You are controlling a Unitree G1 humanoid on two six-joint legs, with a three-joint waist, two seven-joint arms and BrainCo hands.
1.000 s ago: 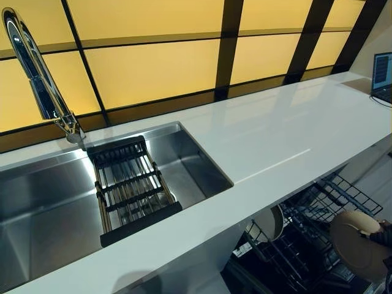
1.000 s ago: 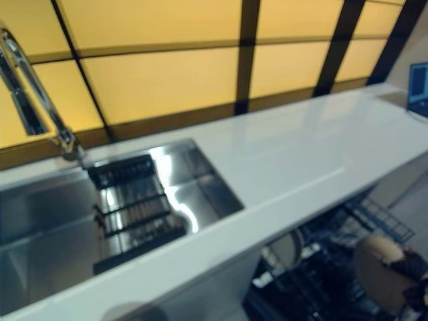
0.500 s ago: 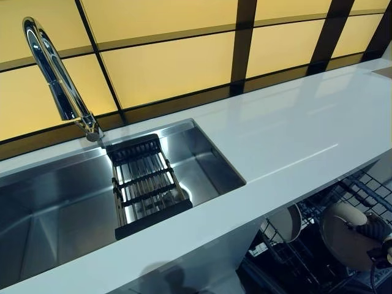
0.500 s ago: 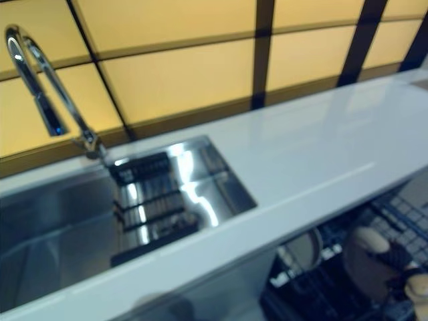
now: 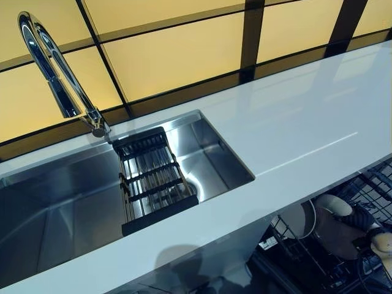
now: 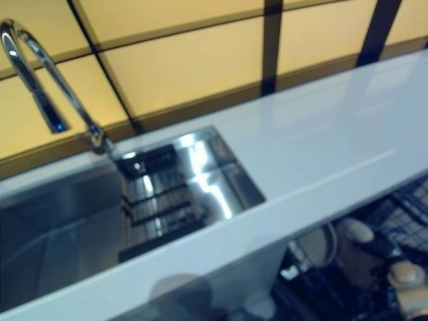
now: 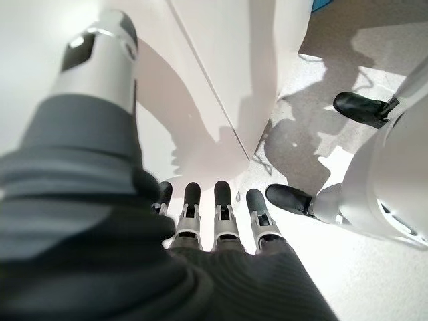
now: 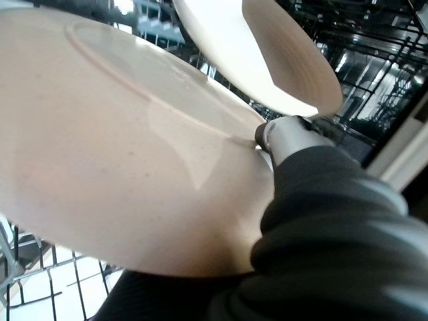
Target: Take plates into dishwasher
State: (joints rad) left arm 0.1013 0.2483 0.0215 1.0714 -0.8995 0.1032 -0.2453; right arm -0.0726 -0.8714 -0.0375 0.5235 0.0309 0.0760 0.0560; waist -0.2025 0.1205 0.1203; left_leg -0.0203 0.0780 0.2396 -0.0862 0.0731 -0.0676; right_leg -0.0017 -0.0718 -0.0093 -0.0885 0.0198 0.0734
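Plate held over the dishwasher rack
The right hand (image 5: 361, 222) grips a beige plate (image 8: 114, 154) above the rack (image 8: 374, 60); the left hand (image 7: 214, 221) hangs with straight, empty fingers.

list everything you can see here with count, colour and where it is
plate in hand: 1, beige, held over the dishwasher rack
plate in rack: 1, pale, upright in the dishwasher rack beside the held one
dishwasher rack: 1, dark wire, pulled out below the counter
counter: 1, white, running right of the sink
sink: 1, steel, set in the counter
drying rack: 1, black, across the sink
tap: 1, chrome, behind the sink
right hand: gripping the held plate
left hand: fingers straight, hanging low, empty
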